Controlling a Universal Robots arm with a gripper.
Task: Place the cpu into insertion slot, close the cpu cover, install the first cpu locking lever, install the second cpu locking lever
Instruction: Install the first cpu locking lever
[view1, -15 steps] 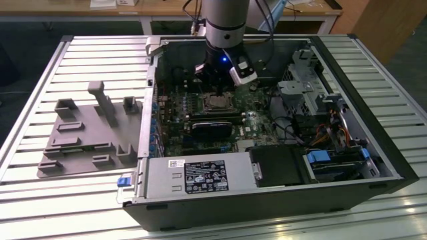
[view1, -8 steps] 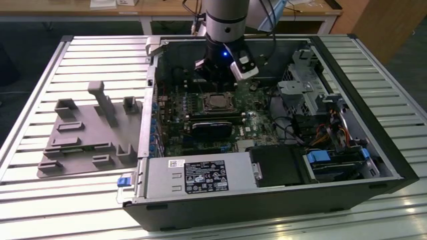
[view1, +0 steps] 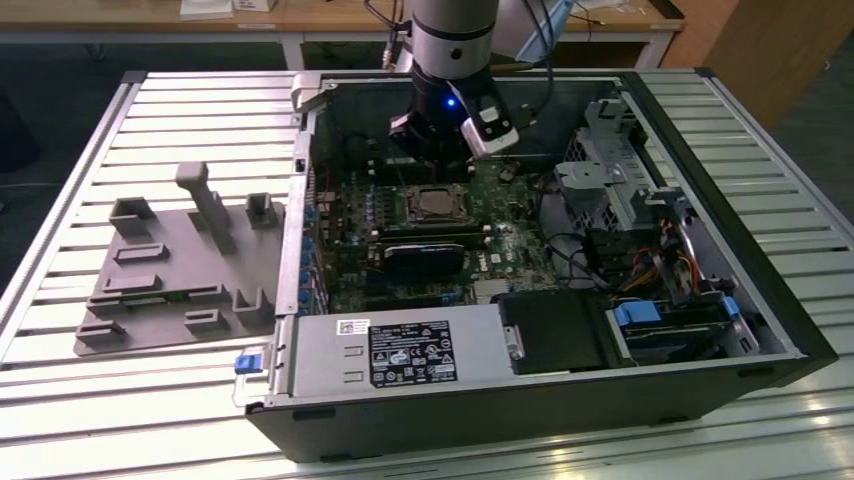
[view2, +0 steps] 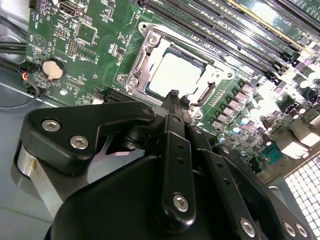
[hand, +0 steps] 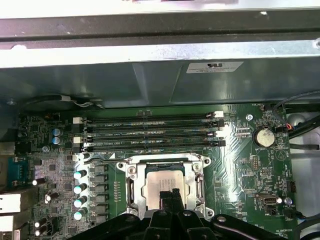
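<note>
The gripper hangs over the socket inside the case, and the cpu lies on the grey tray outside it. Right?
Wrong about the cpu: the first wrist view shows it seated in the insertion slot, not on the grey tray. The gripper does hang over it.

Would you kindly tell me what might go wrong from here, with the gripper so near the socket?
1. The shut gripper has its tips at the edge of the cpu, by the cpu cover. Contact cannot be judged, so a slight downward drift might scratch the metal top or load the chip unevenly.
2. A row of capacitors stands close beside the socket. A sideways slip could knock them.
</note>
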